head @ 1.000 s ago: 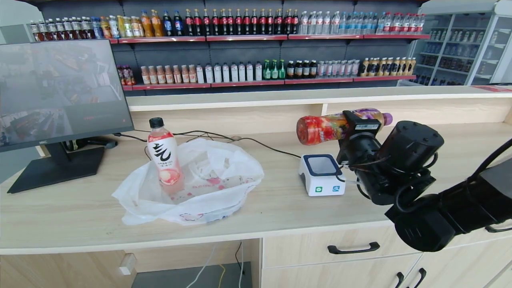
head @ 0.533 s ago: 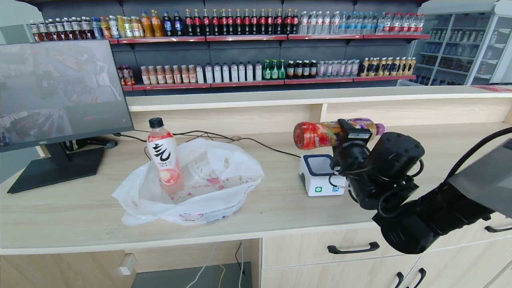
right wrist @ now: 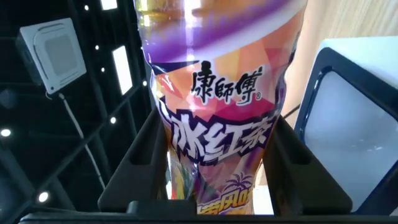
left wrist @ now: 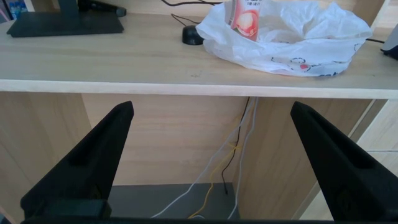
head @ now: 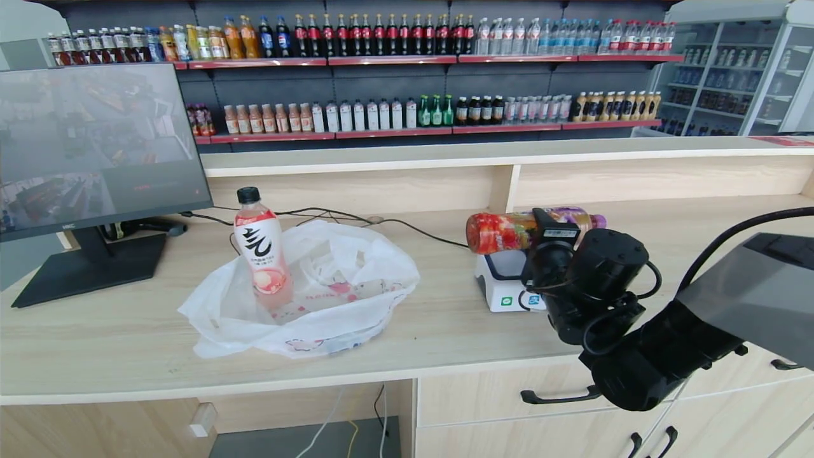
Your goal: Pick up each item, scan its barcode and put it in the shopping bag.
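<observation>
My right gripper (head: 551, 230) is shut on a colourful drink bottle (head: 509, 230) with a purple cap, held lying sideways just above the white barcode scanner (head: 505, 287). In the right wrist view the bottle (right wrist: 214, 118) sits clamped between both fingers, the scanner's window (right wrist: 367, 124) beside it. A white shopping bag (head: 318, 299) lies open on the counter, with a pink peach-label bottle (head: 261, 245) standing upright in it. The bag (left wrist: 292, 37) and pink bottle (left wrist: 245, 15) also show on the counter in the left wrist view. My left gripper (left wrist: 211, 162) hangs open below the counter's front edge.
A monitor (head: 89, 152) on a black stand sits at the counter's left, cables running behind the bag. A raised wooden ledge (head: 509, 156) backs the counter, with drink shelves beyond. Drawers (head: 559, 395) are under the counter at the right.
My right arm has lowered the bottle and shifted it slightly left, bringing it from well above the scanner down to just over it. The bag and pink bottle stayed put.
</observation>
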### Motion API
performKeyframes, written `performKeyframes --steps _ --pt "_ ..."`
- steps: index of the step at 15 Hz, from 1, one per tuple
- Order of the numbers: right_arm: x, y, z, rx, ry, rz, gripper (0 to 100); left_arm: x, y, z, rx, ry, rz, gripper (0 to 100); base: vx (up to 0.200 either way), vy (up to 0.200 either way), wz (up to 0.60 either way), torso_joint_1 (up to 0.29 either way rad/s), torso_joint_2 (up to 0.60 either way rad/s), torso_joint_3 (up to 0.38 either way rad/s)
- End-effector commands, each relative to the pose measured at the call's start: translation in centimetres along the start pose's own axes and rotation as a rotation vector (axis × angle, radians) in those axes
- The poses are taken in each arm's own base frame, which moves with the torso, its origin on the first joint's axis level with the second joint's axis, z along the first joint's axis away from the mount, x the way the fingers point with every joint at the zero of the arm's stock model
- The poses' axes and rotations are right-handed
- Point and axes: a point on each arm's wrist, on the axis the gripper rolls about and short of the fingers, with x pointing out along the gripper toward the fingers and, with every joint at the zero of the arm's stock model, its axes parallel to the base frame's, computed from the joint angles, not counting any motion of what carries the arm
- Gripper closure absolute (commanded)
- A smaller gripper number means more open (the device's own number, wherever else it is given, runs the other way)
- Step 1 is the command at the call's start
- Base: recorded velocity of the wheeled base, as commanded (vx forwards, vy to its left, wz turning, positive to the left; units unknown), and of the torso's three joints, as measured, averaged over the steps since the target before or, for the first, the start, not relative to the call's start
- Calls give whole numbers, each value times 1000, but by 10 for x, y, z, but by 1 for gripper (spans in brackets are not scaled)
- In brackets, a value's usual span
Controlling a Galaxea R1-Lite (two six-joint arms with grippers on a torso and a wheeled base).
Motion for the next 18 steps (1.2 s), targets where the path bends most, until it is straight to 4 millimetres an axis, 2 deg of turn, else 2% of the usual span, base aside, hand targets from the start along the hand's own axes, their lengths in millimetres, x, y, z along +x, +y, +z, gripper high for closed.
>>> performKeyframes --steps 1,3,5,12,18 --pt "-1 1 1 -6 -3 0 100 0 0 0 0 -1 0 0 0 0 0 0 0 0" --pt "-1 -5 15 -20 -34 -19 100 0 0 0 0 1 0 0 0 0 0 0 0 0" --pt "-3 -8 20 -28 -42 -27 100 0 0 0 0 1 0 0 0 0 0 0 0 0" --pt "-3 -8 21 -31 -45 -24 100 0 0 0 -1 1 0 0 0 0 0 0 0 0" --pt "-8 -15 23 -33 -46 -33 100 0 0 0 -1 1 0 0 0 0 0 0 0 0"
